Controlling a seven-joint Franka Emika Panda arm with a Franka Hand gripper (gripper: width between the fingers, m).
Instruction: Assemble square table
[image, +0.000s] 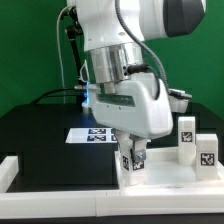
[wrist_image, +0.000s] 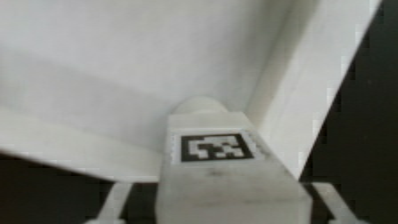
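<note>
My gripper (image: 134, 163) is shut on a short white table leg (image: 133, 157) that bears a black-and-white tag. It holds the leg upright over the near corner of the white square tabletop (image: 165, 183) at the exterior view's lower right. In the wrist view the leg (wrist_image: 215, 150) runs out between the two fingers (wrist_image: 125, 200), its tip over the tabletop's flat face (wrist_image: 107, 90) beside the raised rim (wrist_image: 294, 80). Two more tagged legs (image: 187, 130) (image: 207, 151) stand upright at the tabletop's right side; whether they are fixed to it I cannot tell.
The marker board (image: 92, 134) lies flat on the black table behind the gripper. A long white border bar (image: 12, 170) runs along the table's front left edge. Green backdrop and cables stand behind the arm.
</note>
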